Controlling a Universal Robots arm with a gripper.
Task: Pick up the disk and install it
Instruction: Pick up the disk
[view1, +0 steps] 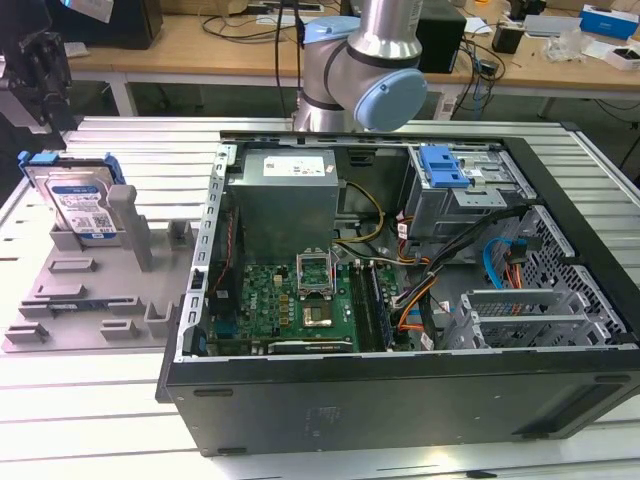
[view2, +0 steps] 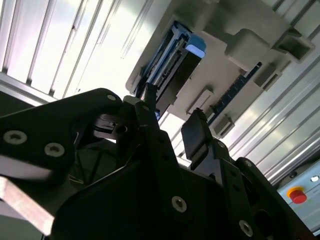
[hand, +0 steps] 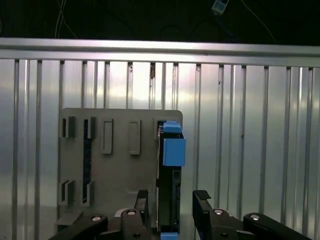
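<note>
Tabletop (view1: 100, 440) of slotted aluminium carries everything, and the biggest thing on it is the open computer case (view1: 400, 410), lying on its side with board and cables exposed and a drive cage (view1: 470, 195) at its far corner. Behind the case rises the arm (view1: 375, 60). Towards the exterior view's left sits a grey holder (view1: 70, 290), and the disk (view1: 85, 205) stands on edge in a slot at its far end, label face out, well apart from the case. Above it hangs the gripper (view1: 35, 65). In the first wrist view its fingers (hand: 201, 200) are spread, one on each side of the disk's thin edge with a gap showing on both sides, so nothing is held yet. I'd judge the disk stiff and dense for its size, with smooth metal faces that could slip under a light pinch, and not something to knock about. The blue carrier rail (hand: 173, 150) around it looks like thin plastic that may flex. The better hold seems to be squarely across the two flat faces of the metal body, so it lifts straight out of its slot without binding.
</note>
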